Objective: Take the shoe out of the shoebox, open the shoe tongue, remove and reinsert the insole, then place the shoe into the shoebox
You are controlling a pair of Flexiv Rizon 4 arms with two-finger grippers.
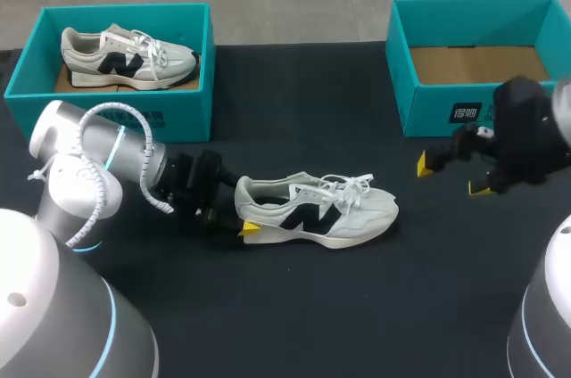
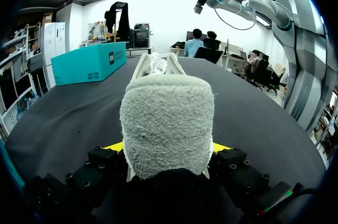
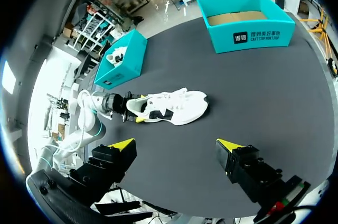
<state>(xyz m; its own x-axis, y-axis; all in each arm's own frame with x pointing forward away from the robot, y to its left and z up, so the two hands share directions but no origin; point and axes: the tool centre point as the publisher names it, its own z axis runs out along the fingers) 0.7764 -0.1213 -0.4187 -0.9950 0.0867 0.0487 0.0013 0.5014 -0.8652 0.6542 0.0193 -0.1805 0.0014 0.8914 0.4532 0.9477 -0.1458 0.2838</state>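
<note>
Left gripper [image 2: 168,147] clamps the heel of the shoe [image 1: 326,213], which sits sole-down on the table [image 1: 312,307].

Risk: a heel-only hold may let the shoe pivot or slip once the tongue is tugged.

Right gripper [image 1: 454,176] hangs past the shoe's toe, fingers wide, empty. Empty shoebox [image 1: 428,115] sits farther beyond the toe.

Left wrist view shows both pads on the heel; head view hides one.

Bright, even light from overhead, soft faint shadows

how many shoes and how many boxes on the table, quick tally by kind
shoes: 2 (loose shoe, boxed shoe)
shoeboxes: 2 (left shoebox, right shoebox)
total: 4
</note>
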